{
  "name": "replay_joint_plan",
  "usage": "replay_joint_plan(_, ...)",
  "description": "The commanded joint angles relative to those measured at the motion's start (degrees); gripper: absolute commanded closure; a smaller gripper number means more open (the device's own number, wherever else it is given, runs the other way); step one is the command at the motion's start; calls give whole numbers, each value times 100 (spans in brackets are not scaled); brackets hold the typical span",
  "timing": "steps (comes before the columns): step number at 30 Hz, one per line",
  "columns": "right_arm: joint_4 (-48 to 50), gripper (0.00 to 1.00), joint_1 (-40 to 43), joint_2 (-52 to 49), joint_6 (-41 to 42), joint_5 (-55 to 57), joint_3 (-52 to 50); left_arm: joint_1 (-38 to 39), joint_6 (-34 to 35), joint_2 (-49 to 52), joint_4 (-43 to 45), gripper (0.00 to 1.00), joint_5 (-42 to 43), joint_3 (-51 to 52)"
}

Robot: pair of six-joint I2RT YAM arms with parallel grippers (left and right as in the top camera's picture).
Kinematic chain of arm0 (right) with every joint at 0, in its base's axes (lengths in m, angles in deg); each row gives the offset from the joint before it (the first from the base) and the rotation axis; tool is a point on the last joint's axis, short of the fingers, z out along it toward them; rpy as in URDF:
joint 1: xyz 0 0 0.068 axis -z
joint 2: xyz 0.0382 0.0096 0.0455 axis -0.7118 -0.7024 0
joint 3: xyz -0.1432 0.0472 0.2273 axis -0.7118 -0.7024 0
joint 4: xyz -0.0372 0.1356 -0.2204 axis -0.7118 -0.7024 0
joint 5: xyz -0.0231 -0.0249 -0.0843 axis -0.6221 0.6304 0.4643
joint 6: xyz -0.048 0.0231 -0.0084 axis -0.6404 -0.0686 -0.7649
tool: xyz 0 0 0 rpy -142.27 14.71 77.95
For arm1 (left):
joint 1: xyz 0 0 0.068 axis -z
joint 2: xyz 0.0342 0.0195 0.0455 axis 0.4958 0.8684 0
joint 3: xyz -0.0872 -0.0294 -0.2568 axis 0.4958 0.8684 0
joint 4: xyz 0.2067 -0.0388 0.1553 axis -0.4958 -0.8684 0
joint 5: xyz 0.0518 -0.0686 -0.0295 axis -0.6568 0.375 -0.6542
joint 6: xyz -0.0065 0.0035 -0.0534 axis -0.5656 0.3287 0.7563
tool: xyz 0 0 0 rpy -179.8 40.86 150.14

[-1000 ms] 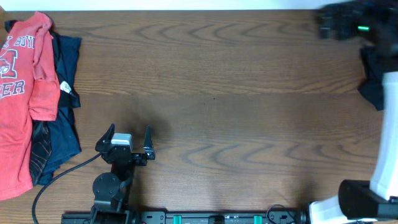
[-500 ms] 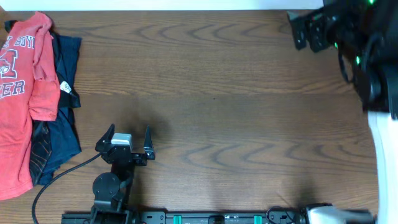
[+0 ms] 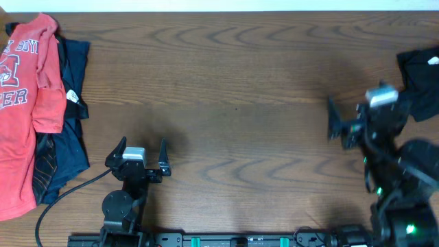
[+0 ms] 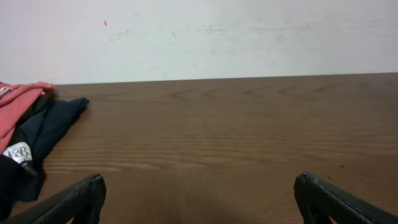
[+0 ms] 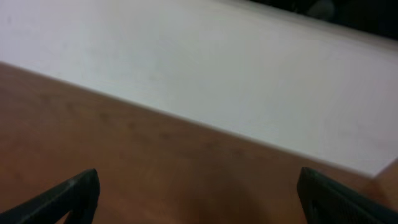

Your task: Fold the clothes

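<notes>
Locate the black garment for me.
Overhead view: the black garment lies bunched at the right edge of the table, near the right tool, across from the orange-red T-shirt.

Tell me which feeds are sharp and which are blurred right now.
Overhead: sharp on the orange-red T-shirt, whose lettering is legible, but the right pincer is motion-smeared. Left wrist: crisp, with clear wood grain on the table. Right wrist: soft throughout, with no grain visible.

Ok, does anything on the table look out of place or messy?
Nothing spilled or damaged, but it's untidy: the orange-red lettered T-shirt lies rumpled over a navy garment at the left edge, and a black garment is bunched at the right edge.
</notes>
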State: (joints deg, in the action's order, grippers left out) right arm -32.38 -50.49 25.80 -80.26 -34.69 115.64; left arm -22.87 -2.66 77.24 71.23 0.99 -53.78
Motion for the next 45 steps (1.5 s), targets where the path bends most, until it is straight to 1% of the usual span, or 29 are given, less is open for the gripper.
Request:
replay_joint_plan(1, 83, 1, 72, 678, 332, 15, -647, -4, 50, -33, -192, 2, -90, 118)
replay_joint_plan(8, 378, 1, 70, 1805, 815, -7, -1744, -2, 50, -33, -192, 2, -90, 118)
replay_joint_plan(12, 295, 1, 81, 2382, 813, -9, -1967, -2, 50, -33, -192, 2, -87, 118)
replay_joint_plan(23, 46, 1, 109, 3338, 870, -11, -2413, -2, 50, -33, -192, 2, -87, 118)
replay_joint_plan(27, 70, 1, 109, 3333, 1021, -11, -2588, -2, 50, -33, -192, 2, -87, 118)
replay_joint_plan(35, 68, 1, 109, 3333, 1023, -13, -2865, -2, 50, -33, -192, 2, -87, 118)
replay_joint_plan(45, 120, 1, 221, 3338, 1032, -422, -3475, -2, 50, -33, -192, 2, -90, 118)
